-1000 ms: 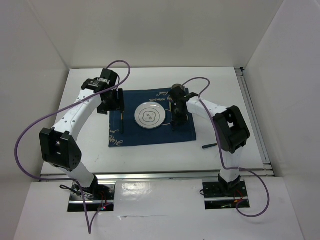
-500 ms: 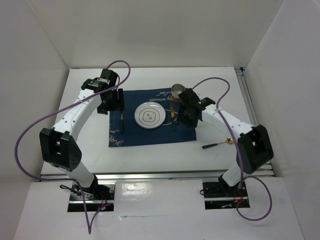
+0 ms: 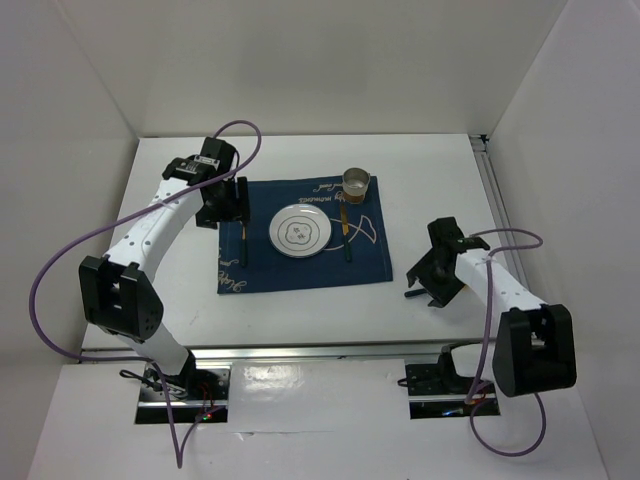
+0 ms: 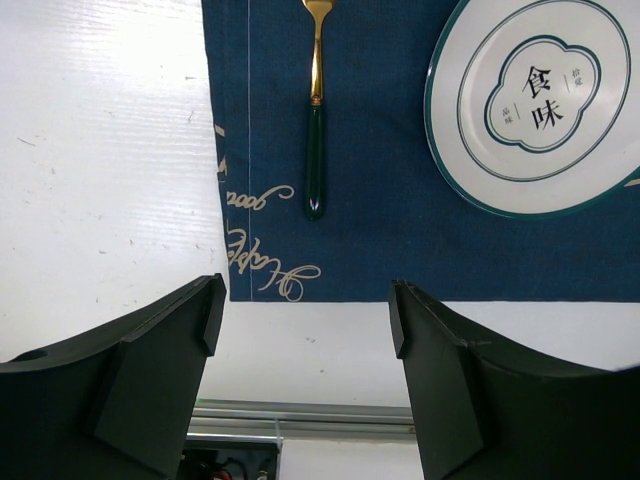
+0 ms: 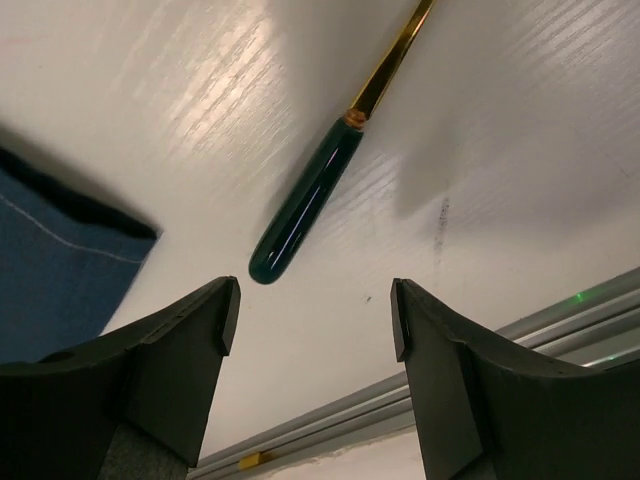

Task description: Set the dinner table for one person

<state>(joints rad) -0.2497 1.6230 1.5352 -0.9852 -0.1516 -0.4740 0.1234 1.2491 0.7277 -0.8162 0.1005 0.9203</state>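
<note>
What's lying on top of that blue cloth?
A white plate sits in the middle of the cloth, a green-handled fork left of it, another utensil right of it, a metal cup at the far right corner. The left gripper hides part of the far left edge.

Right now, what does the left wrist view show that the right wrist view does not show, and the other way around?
Only the left wrist view: the white plate, and a green-handled utensil lying beside it on the blue mat. Only the right wrist view: another green-handled piece, lying on the bare dinner table, off the mat. Both: part of the mat, the white table, a metal rail at the bottom edge, and the view's own tool, left tool and right tool, each open and empty.
</note>
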